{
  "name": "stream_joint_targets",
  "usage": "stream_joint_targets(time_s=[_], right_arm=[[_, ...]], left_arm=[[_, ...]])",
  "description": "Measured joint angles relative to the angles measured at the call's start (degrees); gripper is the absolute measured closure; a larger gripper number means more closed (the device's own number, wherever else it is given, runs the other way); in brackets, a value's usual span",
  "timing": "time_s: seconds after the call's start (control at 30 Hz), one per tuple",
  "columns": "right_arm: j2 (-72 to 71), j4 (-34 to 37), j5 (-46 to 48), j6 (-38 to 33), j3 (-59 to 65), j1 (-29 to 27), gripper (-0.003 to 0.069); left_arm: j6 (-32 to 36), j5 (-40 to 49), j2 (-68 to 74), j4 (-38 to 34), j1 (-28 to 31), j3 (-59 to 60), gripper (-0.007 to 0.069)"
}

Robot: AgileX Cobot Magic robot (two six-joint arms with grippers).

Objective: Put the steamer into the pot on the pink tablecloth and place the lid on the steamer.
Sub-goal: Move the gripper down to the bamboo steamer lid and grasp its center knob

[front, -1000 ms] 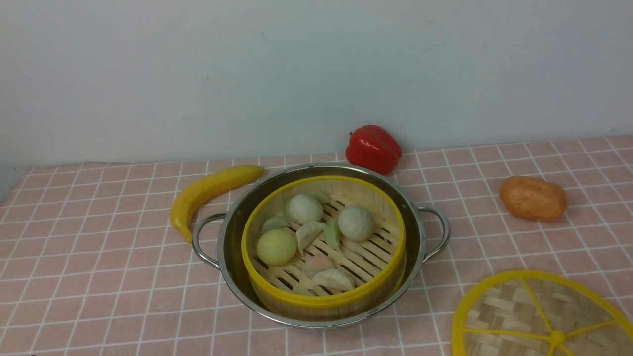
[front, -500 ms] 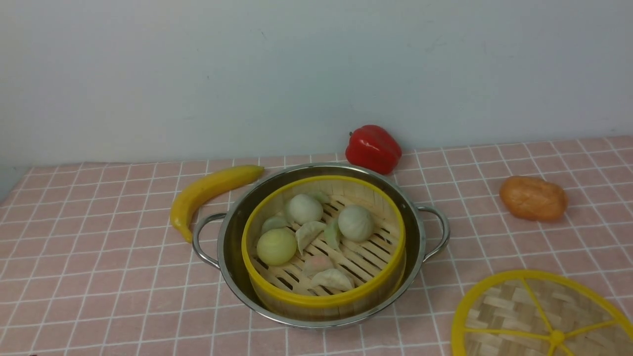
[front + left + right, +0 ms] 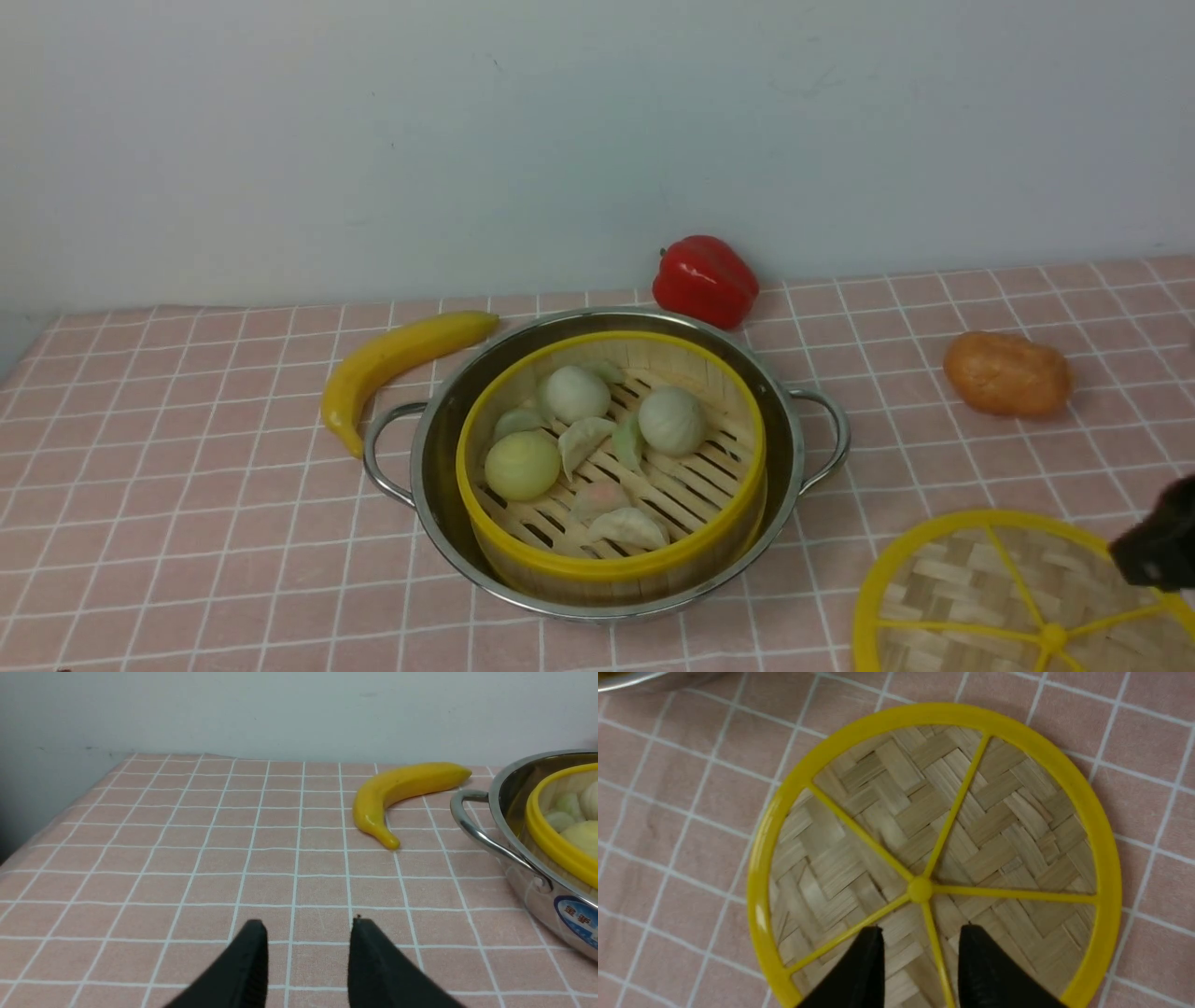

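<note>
On my left, the left gripper has its 2 fingers parted with nothing between them, over bare pink tablecloth. The pot is off to that gripper's right, with the steamer already inside it, so I judge 1 of the 2 placements done. I'd keep this arm out of it.

Further right, the right gripper has its 2 fingers apart and empty, above the lid, which lies flat on the cloth beneath it. Getting the lid is the step in hand. I'd line the fingers up astride 1 yellow spoke or the hub, descend straight, then close gently; pressing hard could skid the disc. I'd check the grip with a small lift, then carry it level to the left, above the steamer's rim, and centre it before letting go.
</note>
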Motion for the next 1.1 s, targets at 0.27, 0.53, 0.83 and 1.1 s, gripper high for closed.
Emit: stream_joint_targets(time_s=[0.27,0.53,0.83,1.1], right_arm=[[21.7,-3.2,-0.1,4.3,-6.8,5.8,0.0416],[25.1,-10.0,2.6,11.8,-6.9,8.3,0.0416],[25.1,-10.9,3.1,13.3,-7.0,8.4,0.0449],[24.8,-11.5,2.3,15.5,-7.1,8.4,0.0515]], left_arm=[[0.0,0.0,0.0,0.0,0.0,0.0,0.0382],[0.0,0.0,0.0,0.0,0.0,0.0,0.0382],[0.0,0.0,0.0,0.0,0.0,0.0,0.0382],[0.0,0.0,0.0,0.0,0.0,0.0,0.0382]])
